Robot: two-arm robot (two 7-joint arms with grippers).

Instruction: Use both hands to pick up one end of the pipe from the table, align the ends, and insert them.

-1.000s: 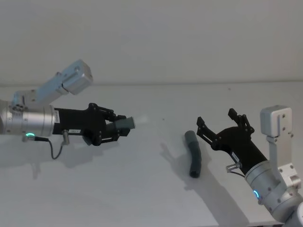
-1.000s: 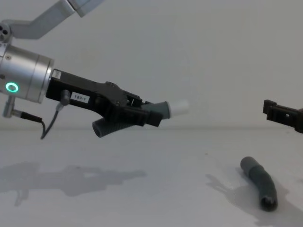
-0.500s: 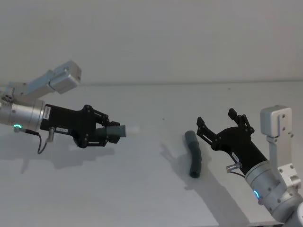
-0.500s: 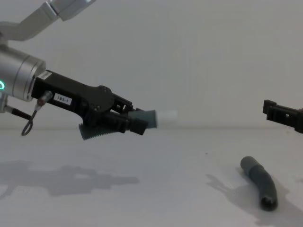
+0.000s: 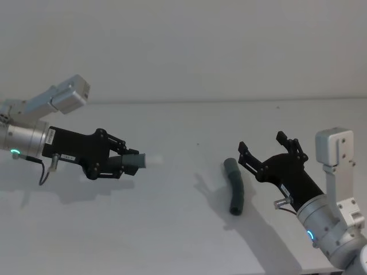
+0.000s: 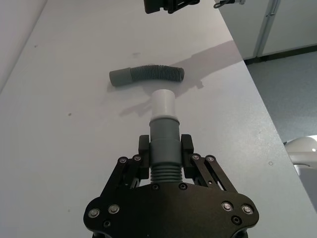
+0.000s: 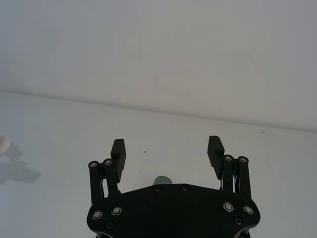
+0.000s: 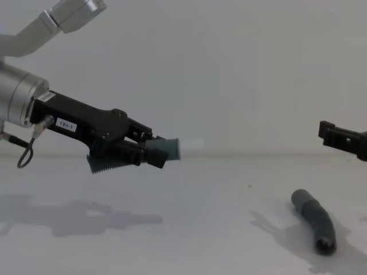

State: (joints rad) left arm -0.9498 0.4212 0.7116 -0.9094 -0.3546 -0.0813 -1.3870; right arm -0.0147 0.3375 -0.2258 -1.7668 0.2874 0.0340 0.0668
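down at the near right corner of the table (image 5: 143, 229) the right gripper (image 5: 261, 141) hangs well above the surface. its two fingers (image 7: 118, 148) are spread wide with nothing between them, and they point toward the far edge and a little toward the left.

just beside it, toward the middle of the table, the loose pipe piece (image 5: 235, 186) lies flat on the white top. it is slightly bent and runs from near to far. its open dark socket (image 8: 325, 246) faces the near edge, and its other end is a smooth grey cuff (image 6: 119, 77). the gripper's fingers stand higher than that piece and apart from it.

farther over, toward the left edge, the left gripper (image 5: 127, 162) is held in the air, its shadow on the table below. it is clamped on the second pipe piece (image 5: 136, 161), fingers closed on the smooth grey cuff. the cuff's end and narrower white tip (image 6: 163, 104) stick out past the fingertips. that tip points across the table toward the right side, well apart from the lying piece.
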